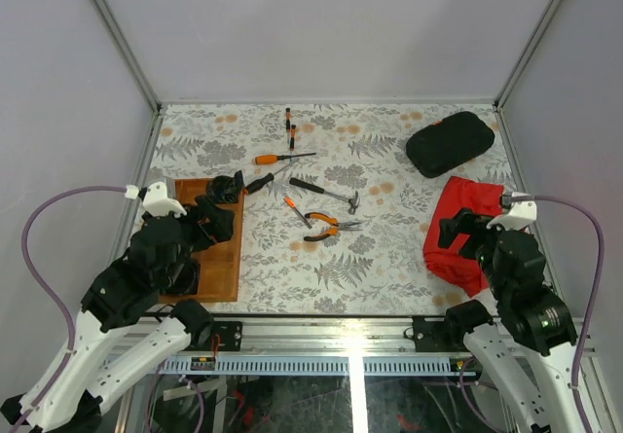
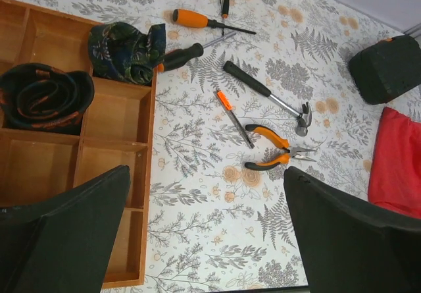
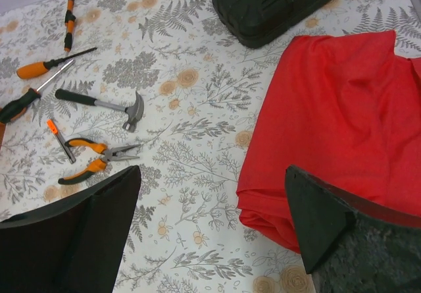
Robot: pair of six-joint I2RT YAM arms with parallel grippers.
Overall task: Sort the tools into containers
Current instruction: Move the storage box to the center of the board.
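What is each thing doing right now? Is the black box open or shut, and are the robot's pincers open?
Black tool case: shut.
Wooden tray: holds a dark roll, no tools visible.
Hammer: lying flat, loose.
Pliers: lying flat, jaws open.
Orange-handled screwdriver: lying flat, loose.
Red cloth: folded, bunched.
Left pincer: open, empty.
Right pincer: open, empty.

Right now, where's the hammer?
Top view: the hammer lies in the middle of the table, head to the right, between the pliers on the near side and the orange screwdriver farther back.
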